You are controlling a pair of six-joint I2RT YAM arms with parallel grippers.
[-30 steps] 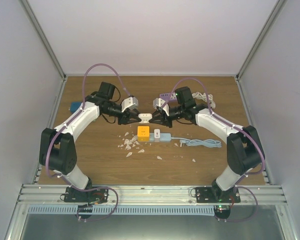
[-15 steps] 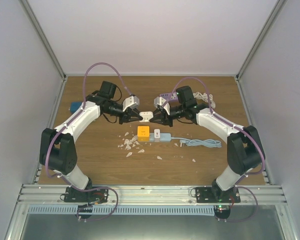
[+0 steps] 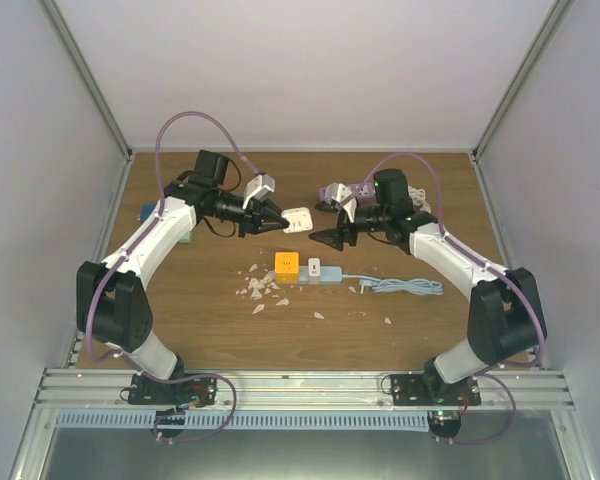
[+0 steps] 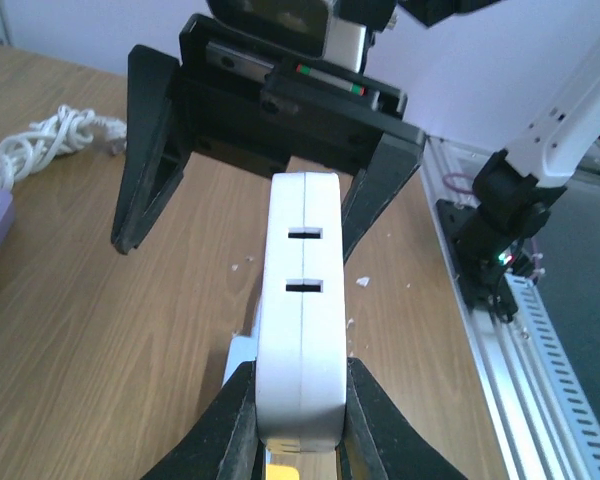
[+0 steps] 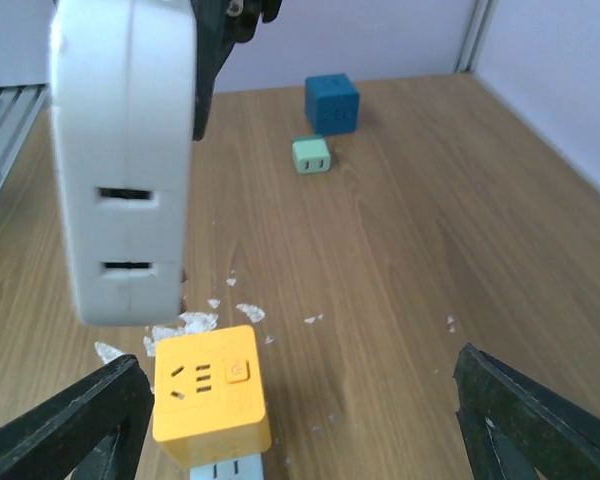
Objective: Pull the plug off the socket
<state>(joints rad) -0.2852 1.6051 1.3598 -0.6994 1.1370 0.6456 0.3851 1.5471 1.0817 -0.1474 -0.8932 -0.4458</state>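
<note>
**Adapter aloft in left grip, right jaws empty**

Your left gripper (image 3: 278, 225) is clamped on one end of the white adapter (image 3: 298, 220) and holds it clear of the table (image 3: 420, 330). Its two slots face the right gripper (image 3: 325, 238), which stands spread wide with nothing between its fingers. A white plug (image 3: 314, 267) sits in the strip (image 3: 332, 276) beside the orange cube (image 3: 286, 265), so you probably have pulling left to do there.

Watch the hold: only the adapter's end is pinched, so a bump or a fast swing could pivot it or drop it onto the strip below. If you bring the right gripper forward again, a spread finger could hit the adapter's face rather than straddle it.

The left wrist view shows how little of the adapter sits between the fingers. The right wrist view shows the orange cube under the adapter, plus a blue cube (image 5: 331, 103) and a green plug (image 5: 311, 155) beyond. The top view shows the gap between adapter and right gripper, and the chips (image 3: 258, 290) scattered near the strip.
</note>
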